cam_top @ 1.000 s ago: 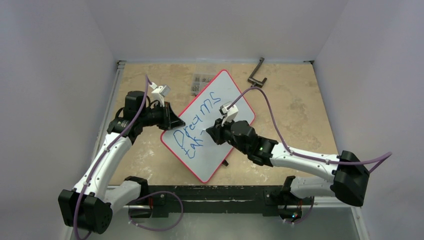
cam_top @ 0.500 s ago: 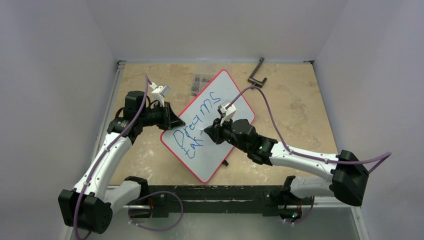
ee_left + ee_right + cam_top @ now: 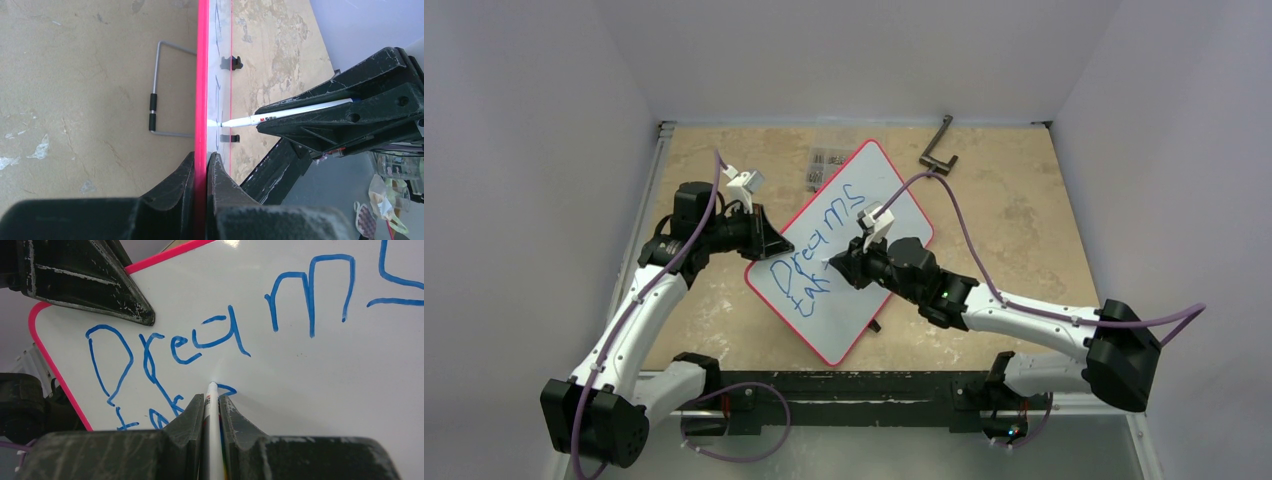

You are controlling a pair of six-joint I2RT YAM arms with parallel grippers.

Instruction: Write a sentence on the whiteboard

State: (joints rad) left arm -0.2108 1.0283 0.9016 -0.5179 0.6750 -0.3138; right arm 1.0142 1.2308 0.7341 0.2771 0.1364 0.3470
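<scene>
The left claw (image 3: 762, 240) is clamped on the left edge of the large white, red-rimmed whiteboard (image 3: 849, 320), set diagonally at the middle of the beige mottled surface (image 3: 1024, 220). Its blue handwritten sentence (image 3: 819, 232) reads "Dreams", with a second line begun beneath. The right claw (image 3: 836, 266) pinches a thin white marker (image 3: 285, 114), its tip touching the board.

Flat white rectangular whiteboard (image 3: 846, 315) with thin red rim, blue handwritten marker sentence (image 3: 310, 300), white-barrelled marker pen (image 3: 290, 112), mottled beige stone-patterned tabletop (image 3: 1024, 220), pale lilac enclosure walls (image 3: 524, 150)
</scene>
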